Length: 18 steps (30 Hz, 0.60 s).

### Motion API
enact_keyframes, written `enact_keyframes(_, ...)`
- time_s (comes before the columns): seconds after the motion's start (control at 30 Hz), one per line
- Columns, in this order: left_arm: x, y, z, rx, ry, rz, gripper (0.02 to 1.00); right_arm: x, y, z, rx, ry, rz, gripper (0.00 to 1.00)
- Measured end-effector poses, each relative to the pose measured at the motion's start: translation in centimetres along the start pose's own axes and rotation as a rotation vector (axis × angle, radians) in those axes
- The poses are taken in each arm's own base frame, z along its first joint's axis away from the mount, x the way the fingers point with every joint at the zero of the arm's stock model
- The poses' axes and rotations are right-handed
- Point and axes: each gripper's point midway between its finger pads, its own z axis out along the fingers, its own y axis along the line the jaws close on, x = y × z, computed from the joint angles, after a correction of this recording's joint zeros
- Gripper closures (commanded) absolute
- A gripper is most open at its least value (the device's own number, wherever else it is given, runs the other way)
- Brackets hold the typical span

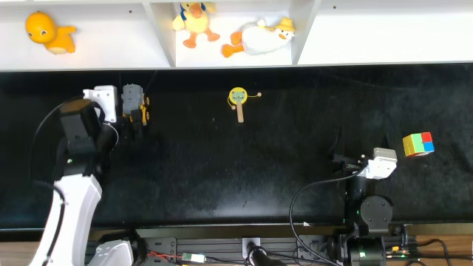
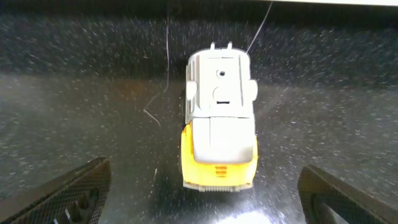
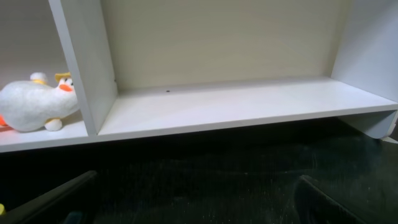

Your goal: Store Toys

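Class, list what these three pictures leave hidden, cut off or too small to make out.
Toy truck: top view, left arm's wrist overlaps one side.
White plush duck: right wrist view, far end cut off by the edge.
Yellow handled toy: top view, too small to identify.

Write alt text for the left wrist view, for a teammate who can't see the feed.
A grey and yellow toy vehicle stands on the dark speckled table, centred in the gap of the left end effector. The two fingers are wide open on either side and touch nothing.
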Motion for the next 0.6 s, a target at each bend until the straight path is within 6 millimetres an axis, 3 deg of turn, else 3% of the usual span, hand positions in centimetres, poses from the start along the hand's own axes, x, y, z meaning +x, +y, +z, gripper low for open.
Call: enact_keyframes(0.6, 0.0, -1.2, 3.2, 0.03, 0.001, 0.03, 0.02, 0.0, 0.0, 0.0, 0.0, 0.0, 0.0, 0.007)
